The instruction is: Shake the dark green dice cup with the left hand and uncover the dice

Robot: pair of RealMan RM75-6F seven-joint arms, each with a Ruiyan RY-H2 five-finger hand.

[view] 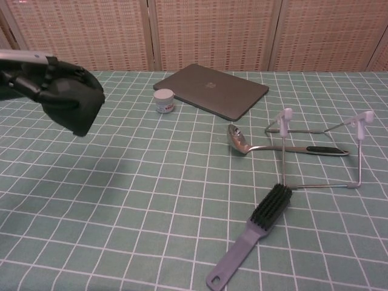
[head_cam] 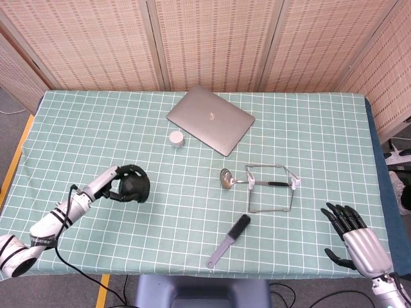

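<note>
Nearest the robot, the right robot hand (head_cam: 354, 239) is waiting at the near right corner of the desk (head_cam: 77, 109), its fingers apart and holding nothing; the task gives it no part, so it is sitting well away from the work. It shows only in the head view.

A little farther in, a grey brush (view: 252, 240) is lying flat on the checked cloth, and just beyond it a wire stand (view: 321, 151) is standing upright with a metal ladle (view: 267, 145) lying through it, its bowl pointing left. None of these belongs to the task, and all are lying well to the right of the cup.

At about the same depth on the left side, the left robot hand (head_cam: 114, 185) is gripping the dark green dice cup (view: 76, 100), fingers wrapped round its wall. In the chest view the cup is hanging in the air, tilted, with its shadow on the cloth below; that lifted, firm hold suits a shake in progress. No dice are visible in either view, so whether they are inside the cup cannot be told. The uncovering is not yet done.

Farther back, a small white jar (head_cam: 176, 138) is standing beside a closed laptop (head_cam: 210, 119), both near the desk's far edge.
</note>
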